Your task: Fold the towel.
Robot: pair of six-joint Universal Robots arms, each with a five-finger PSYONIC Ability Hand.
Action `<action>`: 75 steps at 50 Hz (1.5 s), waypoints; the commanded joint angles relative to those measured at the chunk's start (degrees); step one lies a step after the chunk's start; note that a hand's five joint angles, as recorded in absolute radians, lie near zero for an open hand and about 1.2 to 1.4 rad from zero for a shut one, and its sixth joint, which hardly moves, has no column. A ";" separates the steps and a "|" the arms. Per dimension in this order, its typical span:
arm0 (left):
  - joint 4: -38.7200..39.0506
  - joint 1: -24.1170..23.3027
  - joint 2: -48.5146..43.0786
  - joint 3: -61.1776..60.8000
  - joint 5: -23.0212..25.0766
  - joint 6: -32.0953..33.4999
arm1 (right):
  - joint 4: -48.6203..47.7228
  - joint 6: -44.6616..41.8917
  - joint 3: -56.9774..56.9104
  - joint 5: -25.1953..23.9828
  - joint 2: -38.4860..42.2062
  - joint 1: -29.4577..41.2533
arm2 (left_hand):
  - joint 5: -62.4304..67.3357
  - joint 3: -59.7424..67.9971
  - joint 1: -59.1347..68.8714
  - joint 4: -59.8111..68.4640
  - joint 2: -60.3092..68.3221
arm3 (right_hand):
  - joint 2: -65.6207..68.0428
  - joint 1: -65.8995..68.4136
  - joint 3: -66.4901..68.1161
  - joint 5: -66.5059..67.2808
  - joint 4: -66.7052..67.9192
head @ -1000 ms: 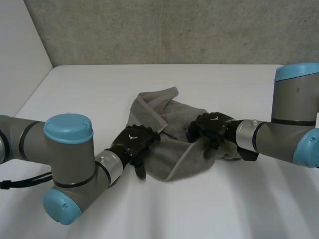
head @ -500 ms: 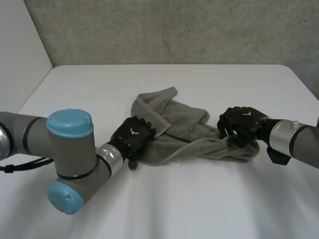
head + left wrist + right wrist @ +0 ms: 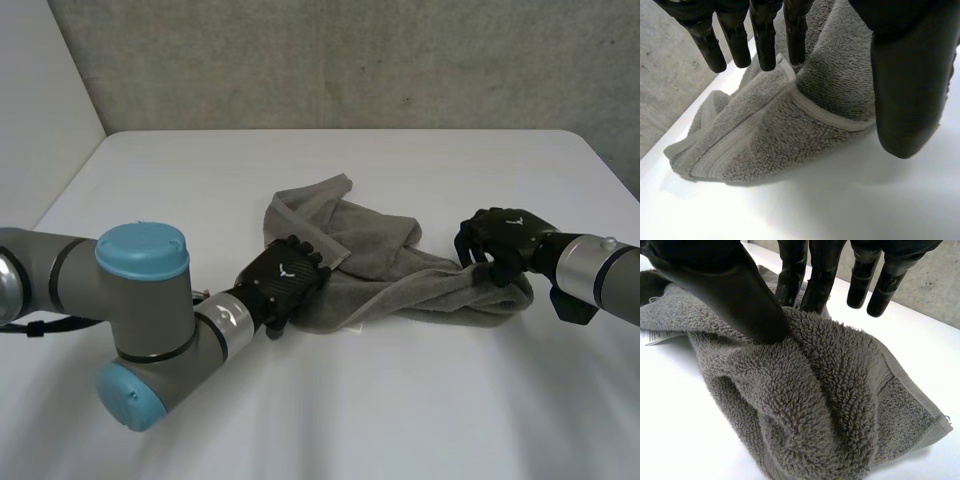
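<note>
One grey towel (image 3: 400,270) lies rumpled at the centre of the head view, drawn into a loose band between your two black hands. Your left hand (image 3: 285,283), just lower left of centre, pinches the towel's left end between straight fingers and thumb. Your right hand (image 3: 505,240), at centre right, grips the right end, its thumb pressed into the pile against its fingers. The towel rests on a white table (image 3: 330,420). A grey concrete wall (image 3: 350,60) spans the top of the frame, and a white wall (image 3: 40,100) stands at upper left.
</note>
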 commanded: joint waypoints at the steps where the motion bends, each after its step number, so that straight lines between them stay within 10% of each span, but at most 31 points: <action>1: 2.00 0.00 -1.95 2.22 0.93 1.49 | -0.06 0.68 -0.08 -0.18 0.01 -0.09 | 3.55 -3.31 4.86 -3.76 4.10 | 6.32 4.76 -3.02 4.03 -4.35; 15: 2.09 1.23 -5.47 4.51 3.75 10.73 | 0.55 1.03 -1.65 0.79 -0.60 -1.58 | 33.83 -3.31 35.14 -3.76 34.38 | 6.32 4.76 -3.02 4.03 -4.35; 39: 2.09 3.52 -6.17 5.39 3.84 10.99 | 0.55 4.81 -3.15 -0.18 -1.13 -3.34 | 12.98 -3.31 14.29 -3.76 13.53 | 6.32 4.76 -3.02 4.03 -4.35; 44: 2.09 3.69 -6.08 5.74 3.66 10.81 | 0.46 4.28 -2.80 -0.35 -0.52 -3.25 | 29.97 -3.31 31.28 -3.76 30.52 | 6.32 4.76 -3.02 4.03 -4.35; 46: 2.09 4.22 -6.08 5.82 3.66 10.55 | 0.55 4.11 -2.45 -0.35 0.27 -2.99 | 57.73 -3.31 59.05 -3.76 58.28 | 6.32 4.76 -3.02 4.03 -4.35; 57: 2.35 6.15 -4.68 13.44 1.04 10.02 | -0.06 -0.02 -10.59 -0.45 1.50 2.45 | 57.87 -3.31 59.18 -3.76 58.42 | 6.32 4.76 -3.02 4.03 -4.35; 65: 3.49 9.31 2.07 32.86 -7.14 -1.27 | -12.06 7.32 -34.93 4.45 -1.73 7.20 | 57.87 -3.31 59.18 -3.76 58.42 | 6.32 4.76 -3.02 4.03 -4.35; 70: 9.10 10.19 11.46 35.01 -8.99 -13.67 | -24.55 19.19 -35.50 11.15 -8.76 7.12 | 57.87 -3.31 59.18 -3.76 58.42 | 6.32 4.76 -3.02 4.03 -4.35; 75: 12.11 11.96 18.70 27.54 -8.38 -19.60 | -23.89 21.07 -26.22 5.91 -13.07 7.38 | 57.87 -3.31 59.18 -3.76 58.42 | 6.32 4.76 -3.02 4.03 -4.35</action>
